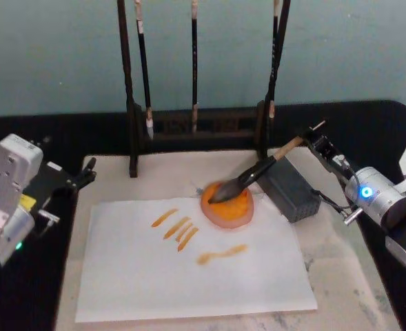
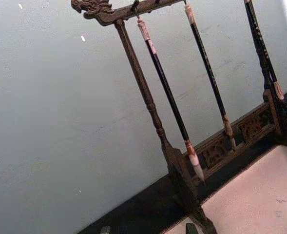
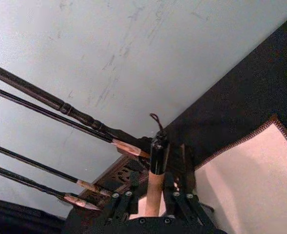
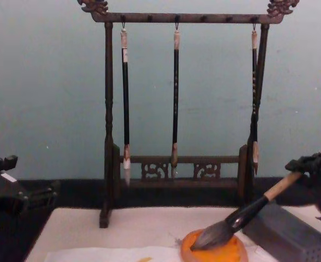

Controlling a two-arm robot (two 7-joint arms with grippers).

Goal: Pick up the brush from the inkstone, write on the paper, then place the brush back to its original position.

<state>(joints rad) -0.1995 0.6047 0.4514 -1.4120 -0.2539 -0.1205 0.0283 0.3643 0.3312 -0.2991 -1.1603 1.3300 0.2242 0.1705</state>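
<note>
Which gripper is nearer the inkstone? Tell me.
Right. The right gripper holds the brush, whose tuft rests in the inkstone; the left gripper sits off the mat's far left.

The upper ends of the three hanging brushes [image 1: 194,62] are cut off by the head view's top edge. The inkstone [image 4: 214,253] is cropped by the chest view's bottom edge.

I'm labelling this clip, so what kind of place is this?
Probably a calligraphy practice table: a carved brush rack with hanging brushes, an inkstone and orange-stroked paper.
</note>
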